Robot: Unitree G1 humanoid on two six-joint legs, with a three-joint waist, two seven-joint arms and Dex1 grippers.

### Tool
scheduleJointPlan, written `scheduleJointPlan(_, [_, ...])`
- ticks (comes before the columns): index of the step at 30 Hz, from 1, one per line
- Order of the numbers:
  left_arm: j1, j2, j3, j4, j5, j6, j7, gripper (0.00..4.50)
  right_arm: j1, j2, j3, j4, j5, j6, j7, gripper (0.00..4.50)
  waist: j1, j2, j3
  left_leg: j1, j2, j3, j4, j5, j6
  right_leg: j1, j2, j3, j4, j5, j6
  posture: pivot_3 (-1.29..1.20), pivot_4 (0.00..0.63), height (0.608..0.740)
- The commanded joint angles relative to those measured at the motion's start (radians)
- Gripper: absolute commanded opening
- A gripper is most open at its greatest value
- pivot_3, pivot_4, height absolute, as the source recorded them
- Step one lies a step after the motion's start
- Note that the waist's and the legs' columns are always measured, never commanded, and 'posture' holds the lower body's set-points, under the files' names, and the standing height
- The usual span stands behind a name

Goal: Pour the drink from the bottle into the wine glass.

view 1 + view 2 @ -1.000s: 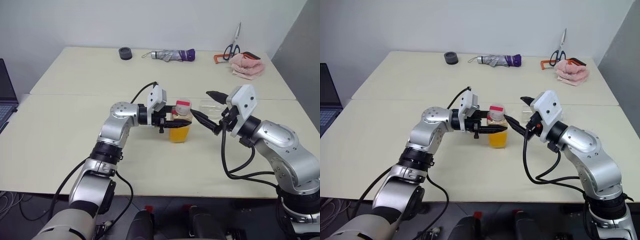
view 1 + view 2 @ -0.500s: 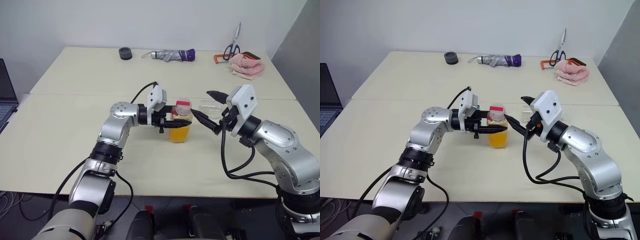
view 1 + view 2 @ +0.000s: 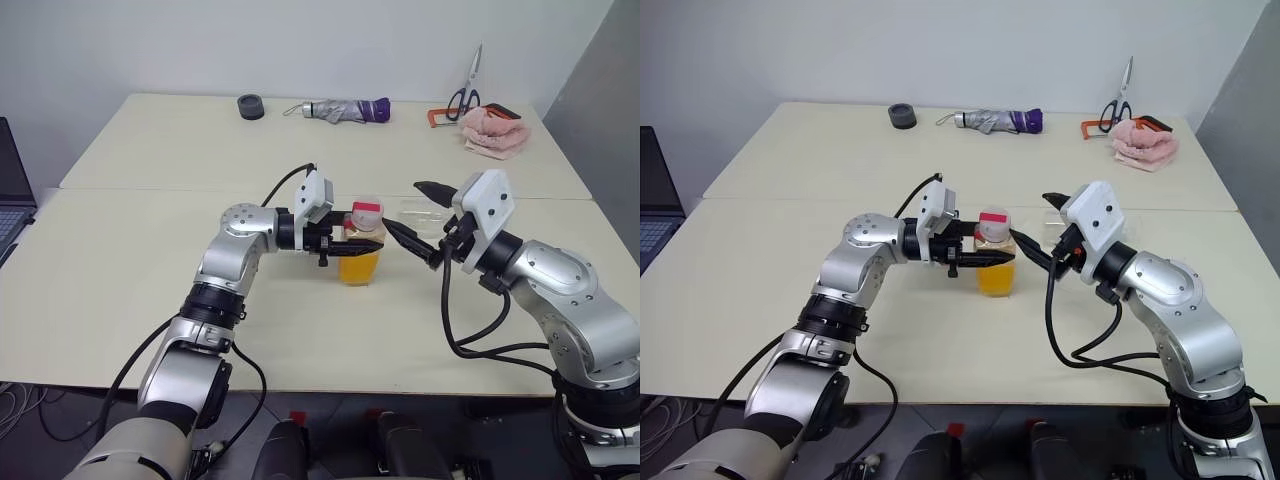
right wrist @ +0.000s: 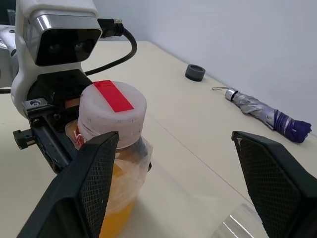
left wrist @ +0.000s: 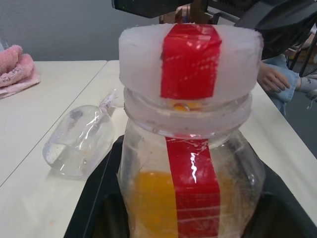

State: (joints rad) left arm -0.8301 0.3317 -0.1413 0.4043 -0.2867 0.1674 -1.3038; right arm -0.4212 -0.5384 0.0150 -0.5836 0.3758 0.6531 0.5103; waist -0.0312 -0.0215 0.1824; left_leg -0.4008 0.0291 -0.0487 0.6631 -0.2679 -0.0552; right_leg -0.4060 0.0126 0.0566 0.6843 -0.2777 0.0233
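I counted one bottle (image 3: 361, 247), upright, held in my left gripper (image 3: 345, 243), and one glass (image 5: 79, 140) lying on its side. My right gripper (image 3: 412, 212) stood wide open, empty.

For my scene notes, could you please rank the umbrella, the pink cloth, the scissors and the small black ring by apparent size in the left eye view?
1. umbrella, longest.
2. pink cloth and scissors: too alike to rank.
3. black ring, smallest.

no visible change, scene unmoved
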Motion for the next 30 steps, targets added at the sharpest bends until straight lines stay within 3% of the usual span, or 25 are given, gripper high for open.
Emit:
scheduleJointPlan(1, [-0.023, 0.002, 0.01, -0.027, -0.013, -0.02, -0.007, 1.92, -0.007, -0.004, -0.023, -0.02, 0.004, -0.022, 0.004, 3.89, 0.0, 0.0, 0.0, 0.0, 0.0, 0.0, 0.0, 0.0, 0.0, 0.0, 0.0, 0.0, 0.0, 0.0, 0.0, 0.0, 0.15, 0.74])
scheduleJointPlan(30, [-0.023, 0.001, 0.01, -0.025, -0.011, -0.022, -0.004, 1.92, 0.004, -0.036, -0.033, 0.008, -0.015, -0.045, 0.018, 3.89, 0.0, 0.0, 0.0, 0.0, 0.0, 0.0, 0.0, 0.0, 0.0, 0.0, 0.0, 0.0, 0.0, 0.0, 0.0, 0.0, 0.15, 0.74])
